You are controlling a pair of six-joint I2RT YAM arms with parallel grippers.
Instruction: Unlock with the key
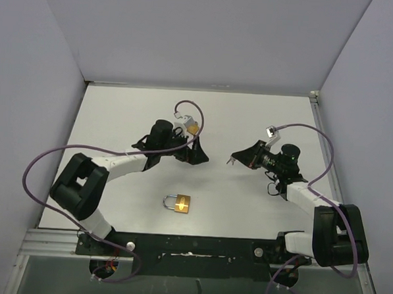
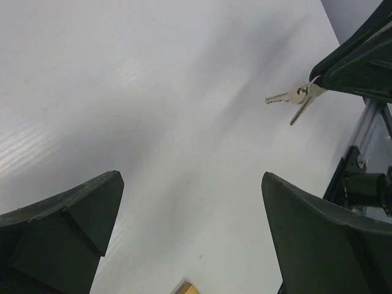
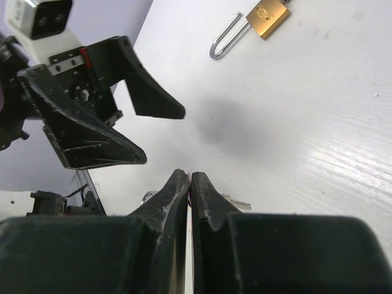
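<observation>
So, in the top view the padlock [image 1: 178, 203] lies flat on the table [image 1: 119, 116], nearer to you than both tools and apart from them. The left tool [image 1: 195, 153] stands wide and empty. The right tool [image 1: 234, 160] is clenched just to its right. I judge that the keys are in hand and the padlock is not yet steadied. Your next move likely calls for the left tool to come down on the padlock body and hold it with the keyhole side clear. The keys are too small to make out here.

In the left wrist view the fingers [image 2: 67, 226] gape over bare table. The keys [image 2: 297, 98] hang from the right tool's tip toward the left, two blades on one ring. Only a brass corner of the padlock shows, cut off at the bottom edge.

In the right wrist view the jaws press together. The keys barely peek out beneath them, so you cannot tell which blade is pinched. The keyhole does not show, and you cannot tell whether the padlock is latched.
</observation>
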